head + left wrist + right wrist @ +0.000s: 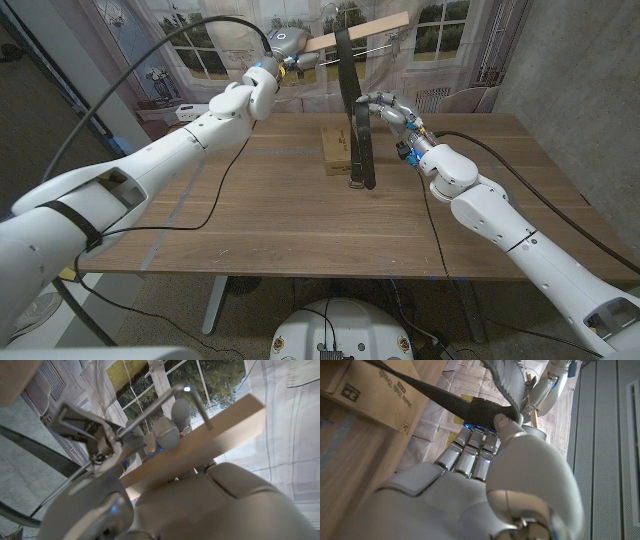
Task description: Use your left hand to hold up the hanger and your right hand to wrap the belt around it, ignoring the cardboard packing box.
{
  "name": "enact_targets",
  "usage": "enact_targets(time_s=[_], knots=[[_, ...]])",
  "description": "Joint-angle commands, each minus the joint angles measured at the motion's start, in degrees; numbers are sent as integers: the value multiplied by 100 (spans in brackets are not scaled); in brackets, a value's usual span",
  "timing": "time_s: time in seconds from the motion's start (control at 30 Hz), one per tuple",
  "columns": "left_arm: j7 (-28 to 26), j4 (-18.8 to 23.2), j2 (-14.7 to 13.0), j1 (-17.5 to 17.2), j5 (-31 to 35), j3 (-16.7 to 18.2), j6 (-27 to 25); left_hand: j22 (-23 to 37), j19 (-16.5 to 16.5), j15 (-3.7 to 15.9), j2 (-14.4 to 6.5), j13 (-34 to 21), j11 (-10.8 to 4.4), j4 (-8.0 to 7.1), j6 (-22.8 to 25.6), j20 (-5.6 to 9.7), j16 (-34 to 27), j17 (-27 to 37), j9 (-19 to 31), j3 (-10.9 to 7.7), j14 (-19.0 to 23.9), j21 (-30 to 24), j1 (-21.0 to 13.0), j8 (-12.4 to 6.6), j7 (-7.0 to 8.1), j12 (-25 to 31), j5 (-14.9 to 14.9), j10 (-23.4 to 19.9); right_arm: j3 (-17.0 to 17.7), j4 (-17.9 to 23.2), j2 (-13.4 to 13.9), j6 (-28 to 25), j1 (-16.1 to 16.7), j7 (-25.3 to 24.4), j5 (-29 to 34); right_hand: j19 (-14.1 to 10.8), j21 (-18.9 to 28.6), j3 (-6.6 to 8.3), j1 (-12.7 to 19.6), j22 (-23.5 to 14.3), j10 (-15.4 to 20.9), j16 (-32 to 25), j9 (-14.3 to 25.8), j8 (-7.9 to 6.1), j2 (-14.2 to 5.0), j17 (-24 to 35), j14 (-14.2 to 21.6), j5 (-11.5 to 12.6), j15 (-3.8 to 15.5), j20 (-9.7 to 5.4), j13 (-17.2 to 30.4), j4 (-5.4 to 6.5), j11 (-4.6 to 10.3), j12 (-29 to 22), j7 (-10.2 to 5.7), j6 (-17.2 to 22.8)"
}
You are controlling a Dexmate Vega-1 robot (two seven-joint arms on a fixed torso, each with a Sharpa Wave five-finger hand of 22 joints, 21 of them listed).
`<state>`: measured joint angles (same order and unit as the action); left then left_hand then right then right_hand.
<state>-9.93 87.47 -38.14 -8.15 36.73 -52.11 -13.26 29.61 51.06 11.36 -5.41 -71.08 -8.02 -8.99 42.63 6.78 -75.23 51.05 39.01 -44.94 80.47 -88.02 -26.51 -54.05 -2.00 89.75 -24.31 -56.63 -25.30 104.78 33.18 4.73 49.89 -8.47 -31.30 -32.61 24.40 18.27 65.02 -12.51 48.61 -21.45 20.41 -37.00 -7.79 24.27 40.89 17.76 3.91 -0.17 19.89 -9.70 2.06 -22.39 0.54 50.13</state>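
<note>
A: Report status, largest item first.

B: The table (300,215) carries the cardboard packing box (336,150) at its 12 o'clock side; the box is not handled. Above it, the left hand (283,48) holds the wooden hanger (372,28) raised, fingers closed round the bar.

A: And the belt?

B: The belt (358,120) is draped over the hanger bar and hangs to the tabletop just at 3 o'clock of the box. The right hand (388,110) pinches the belt partway down, fingers pressed together on the strap.

A: Progress?

B: Judged as lift complete, first pass over the bar done; further turns remain.
</note>
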Motion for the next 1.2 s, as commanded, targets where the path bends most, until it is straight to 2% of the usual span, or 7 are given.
enact_targets(time_s=[0.03, 0.2, 0.43, 0.63, 0.9, 1.0, 1.2], knots=[[1454, 659, -634, 501, 1215, -416, 424, 23, -67, -12, -11, -7, -29, -7, -187, 341, 14, -10, 2, -18, -32, -33, 11, -49, -168, 21, 21, 42, -167, -1754, -730, 951, -202, 269, 43, 17, 43, -144, 32, -24, -31, -40, -9, -21, -14, 52, -30, 8, 739, -17, 27, 145, 5, -17, 158, 192], [1305, 1011, -852, 413, 2275, -513, 523, 4, -81, -15, 26, -5, -44, -15, -201, 343, 58, -73, -29, -10, -50, -17, 28, -73, -124, 21, 12, 56, -139, -2232, -881, 1221, -326, 439, 9, 41, 59, -161, 23, -27, -55, -44, -21, -18, -16, 91, -39, 4, 755, -35, 38, 158, 42, -12, 144, 193], [1112, 1317, -1022, 191, 2889, -341, 813, -18, -87, -20, 57, -5, -73, -25, -211, 351, 54, -93, -65, -8, -22, 2, 48, -95, -95, 23, -3, 66, -33, -2471, -875, 1247, -349, 276, 106, 87, 79, -191, 25, -31, -91, -51, -25, -11, -17, 155, -73, -5, 772, -69, 56, 165, 91, -2, 111, 170], [774, 1389, -1018, -34, 2910, -90, 942, -14, -96, -19, 74, -5, -75, -29, -209, 349, 66, -124, -97, -14, -37, 1, 61, -118, -94, 28, -20, 56, 50, -2398, -697, 1012, -364, -146, 438, 153, 102, -235, 55, -40, -134, -88, 12, -20, -20, 252, -105, -22, 803, -121, 80, 158, 136, 9, 90, 120], [-42, 1479, -1067, -463, 2508, 324, 959, -58, -65, -22, 75, -3, -72, -32, -223, 340, 57, -144, -110, -25, -19, 15, 72, -154, -90, 27, -39, 44, 132, -2285, -474, 575, -432, -665, 868, 289, 111, -307, 75, -57, -230, -123, 59, -8, -27, 362, -173, -59, 837, -236, 117, 169, 250, 41, -50, -2], [-143, 1552, -1127, -587, 2405, 422, 964, -30, -76, -18, 74, -2, -52, -34, -239, 338, 30, -127, -96, -29, -5, -4, 79, -179, -98, 29, -46, 29, 160, -2312, -444, 414, -494, -806, 959, 369, 112, -343, 74, -67, -308, -108, 100, -17, -36, 395, -241, -80, 850, -309, 139, 185, 372, 71, -115, -52], [-211, 1731, -1268, -825, 2081, 636, 1002, -42, -64, -21, 72, -2, -62, -38, -240, 328, 17, -134, -114, -35, -7, -2, 92, -206, -113, 27, -57, 28, 232, -2333, -354, 89, -645, -1016, 1098, 462, 123, -375, 74, -81, -386, -70, 161, -28, -74, 417, -319, -103, 863, -397, 173, 217, 451, 101, -207, -137]])
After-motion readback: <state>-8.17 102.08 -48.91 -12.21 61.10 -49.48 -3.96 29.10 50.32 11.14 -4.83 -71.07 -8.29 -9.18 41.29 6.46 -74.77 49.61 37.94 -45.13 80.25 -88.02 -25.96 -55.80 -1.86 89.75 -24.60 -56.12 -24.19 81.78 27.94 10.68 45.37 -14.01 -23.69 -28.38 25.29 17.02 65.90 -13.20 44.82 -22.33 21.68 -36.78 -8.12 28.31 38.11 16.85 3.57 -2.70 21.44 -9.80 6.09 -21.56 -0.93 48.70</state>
